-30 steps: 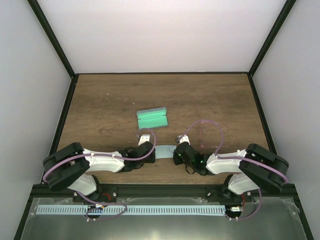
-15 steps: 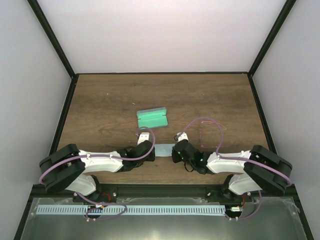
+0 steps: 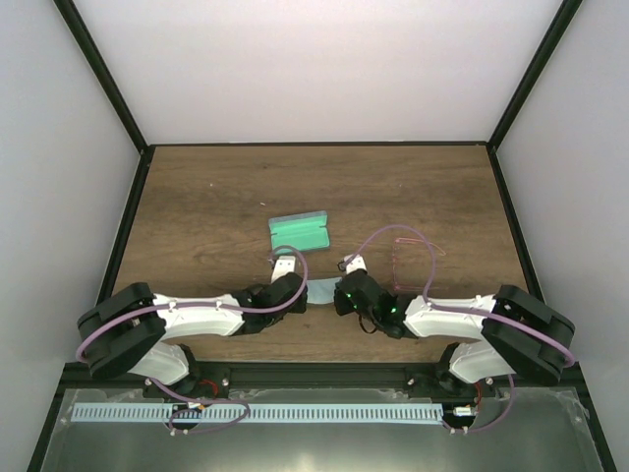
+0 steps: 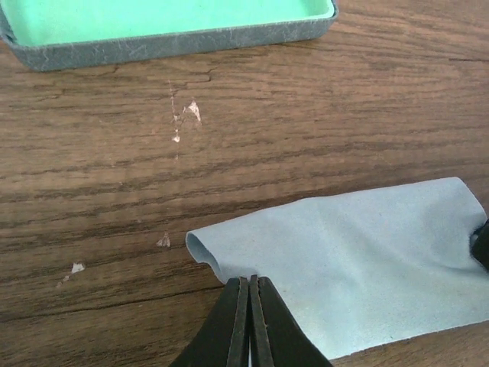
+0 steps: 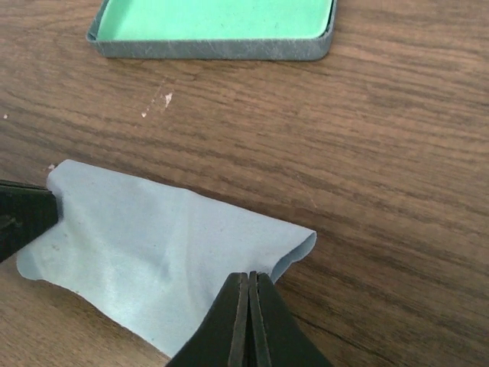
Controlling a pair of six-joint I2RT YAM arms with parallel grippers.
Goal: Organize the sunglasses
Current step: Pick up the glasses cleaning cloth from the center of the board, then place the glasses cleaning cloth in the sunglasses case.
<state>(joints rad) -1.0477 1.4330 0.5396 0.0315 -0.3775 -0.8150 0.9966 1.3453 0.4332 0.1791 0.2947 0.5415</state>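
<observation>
The sunglasses (image 3: 395, 267), a thin pale pink frame that is hard to make out, lie on the wooden table (image 3: 393, 187) right of centre. They sit just beyond the right arm's forearm and under its purple cable loop. Neither gripper touches them. The right gripper (image 3: 341, 293) is near them, on their left, and the left gripper (image 3: 303, 291) is farther off.

What the two grippers hold is the light blue cloth (image 3: 322, 292). In the left wrist view we see the left gripper (image 4: 249, 279) with its fingers pressed together on the near left edge of the cloth (image 4: 359, 252), where the fabric curls into a small fold. In the right wrist view the right gripper (image 5: 250, 275) is clamped the same way on the near right edge of the cloth (image 5: 153, 237), which sags and wrinkles between the two grips.

Beyond the cloth lies the open case (image 3: 298, 232), grey outside and green inside, apart from the cloth and the sunglasses. Both wrist views show its near wall (image 4: 153, 19) (image 5: 214, 19).

Compared with a second ago, the two grippers have drawn closer together, so less cloth shows between them. The sunglasses and the case have not moved.
</observation>
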